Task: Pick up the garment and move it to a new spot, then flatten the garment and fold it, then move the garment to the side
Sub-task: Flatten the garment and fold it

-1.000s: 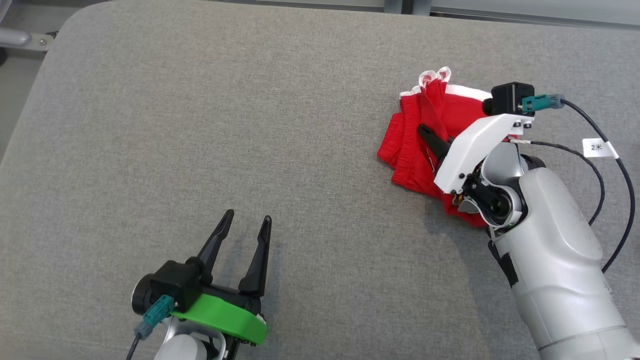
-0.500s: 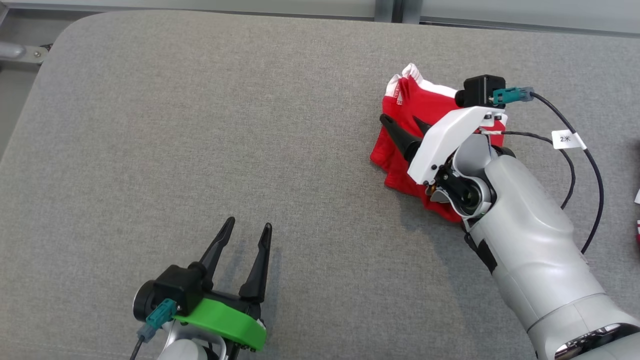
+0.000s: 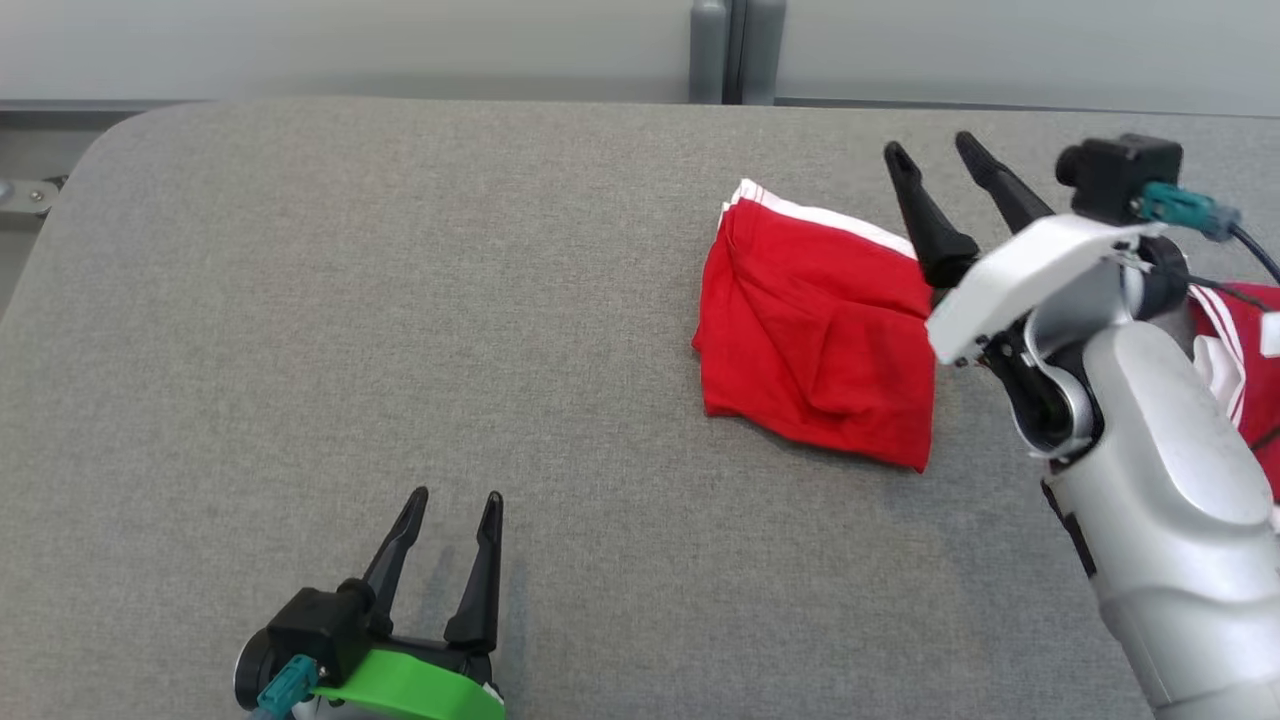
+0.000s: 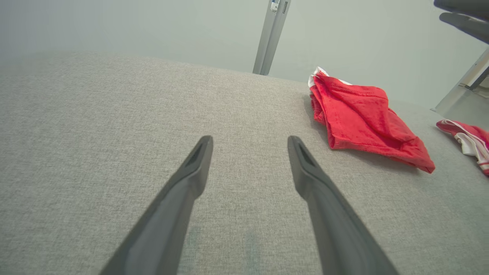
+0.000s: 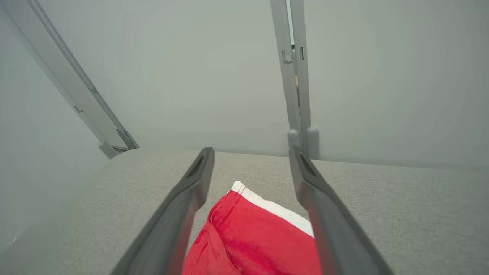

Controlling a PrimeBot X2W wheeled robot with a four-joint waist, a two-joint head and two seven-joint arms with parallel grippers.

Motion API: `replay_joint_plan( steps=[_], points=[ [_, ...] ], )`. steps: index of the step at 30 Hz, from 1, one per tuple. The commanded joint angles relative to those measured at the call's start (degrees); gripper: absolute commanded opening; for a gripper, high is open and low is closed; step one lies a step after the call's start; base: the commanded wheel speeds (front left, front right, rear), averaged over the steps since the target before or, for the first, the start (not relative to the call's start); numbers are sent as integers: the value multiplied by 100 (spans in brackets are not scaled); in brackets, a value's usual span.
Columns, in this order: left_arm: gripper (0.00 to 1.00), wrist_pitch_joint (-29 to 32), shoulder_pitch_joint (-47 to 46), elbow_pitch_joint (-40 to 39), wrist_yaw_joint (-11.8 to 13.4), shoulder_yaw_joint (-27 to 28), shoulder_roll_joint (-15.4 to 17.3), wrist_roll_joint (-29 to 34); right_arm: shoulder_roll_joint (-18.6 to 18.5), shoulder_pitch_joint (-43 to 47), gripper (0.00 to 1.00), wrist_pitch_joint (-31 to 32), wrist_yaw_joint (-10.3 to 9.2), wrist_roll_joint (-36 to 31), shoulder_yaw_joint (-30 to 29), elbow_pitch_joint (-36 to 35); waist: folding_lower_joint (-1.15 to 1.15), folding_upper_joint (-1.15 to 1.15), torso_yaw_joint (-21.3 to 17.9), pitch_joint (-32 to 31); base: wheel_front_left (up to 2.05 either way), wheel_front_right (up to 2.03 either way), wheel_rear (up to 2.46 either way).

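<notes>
Right gripper (image 3: pixel 929 145) stands with its two dark fingers spread and nothing pinched between them. It points toward the far wall over the far right corner of the folded red cloth garment with a white band (image 3: pixel 815 340). In its own wrist view the right gripper (image 5: pixel 251 152) frames the far left white-banded corner of the garment (image 5: pixel 252 236) from above, with grey surface beyond it.

The garment lies flat on the wide grey fabric-covered surface (image 3: pixel 400 300), right of centre. Its white band runs along the far edge and its near right corner points toward the robot. The surface's far edge runs close behind the garment, along the pale wall and the grey upright post (image 3: pixel 725 50).

Left gripper (image 3: pixel 456 495) sits low near the front edge with its fingers parted and holding nothing, well apart from the garment. From its wrist view the left gripper (image 4: pixel 248 141) looks across a broad stretch of grey fabric, with the garment (image 4: pixel 363 118) up to the right.

A second red and white striped cloth (image 3: pixel 1240 340) lies at the right side, partly behind the right arm, near the folded garment but not touching it. The surface's far left corner (image 3: pixel 130 120) is rounded.
</notes>
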Motion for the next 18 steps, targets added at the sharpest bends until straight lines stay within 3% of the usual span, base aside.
replay_joint_plan(
  steps=[1, 8, 9, 11, 12, 13, 18],
  points=[
    [100, -15, 97, -44, 35, 37, -18, 10, -6, 233, 100, -16, 1, -82, -93, -155, 0, 0, -92, -107, 0, 0, 0],
    [100, -15, 243, -180, 53, 128, -106, 6, -516, 1310, 100, -577, 1, -690, -443, -1043, 0, 0, -131, -203, 0, 0, 0],
    [100, -15, 258, -213, 60, 152, -123, 6, -575, 1439, 92, -685, 1, -730, -502, -1070, 0, 0, -131, -205, 0, 0, 0],
    [100, -15, 284, -274, 52, 190, -163, 24, -660, 1684, 43, -901, -2, -841, -607, -1030, 0, 0, -116, -194, 0, 0, 0],
    [100, -15, 297, -302, 53, 208, -181, 42, -650, 1794, 29, -1009, -2, -884, -672, -961, 0, 0, -103, -183, 0, 0, 0],
    [100, -15, 304, -327, 51, 211, -197, 60, -661, 1895, 0, -1101, -1, -952, -713, -873, 0, 0, -84, -156, 0, 0, 0],
    [100, -15, 140, -416, 5, 214, -257, 138, -659, 1981, 0, -1582, 0, -1296, -705, -285, 0, 0, 63, 134, 0, 0, 0]
  ],
)
